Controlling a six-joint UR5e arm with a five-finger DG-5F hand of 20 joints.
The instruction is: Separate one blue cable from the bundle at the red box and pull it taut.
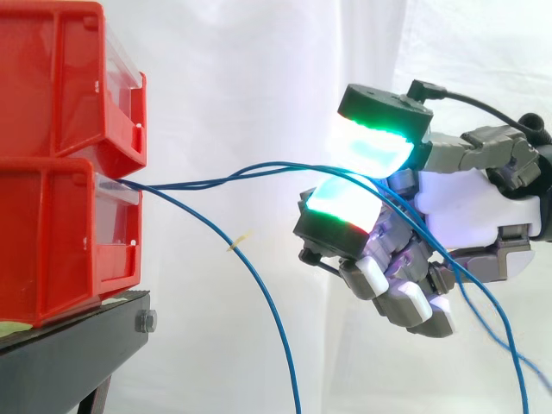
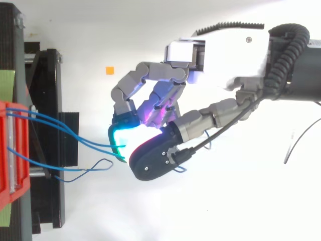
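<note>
Before a white fabric curtain (image 1: 259, 78), stacked red plastic bins (image 1: 52, 233) sit on a black metal stand (image 1: 69, 354). From the lower bin's front, thin blue cables (image 1: 216, 179) run to the robot hand (image 1: 470, 207), whose green-glowing pads (image 1: 375, 148) pinch them; one blue strand (image 1: 267, 293) droops away below.

The hand (image 1: 470, 207) has a white palm shell and grey, segmented fingers (image 2: 150, 70). A few finger segments are white. Its thick pads (image 1: 371, 148) glow green and cyan, backed by black caps with small screws.
</note>
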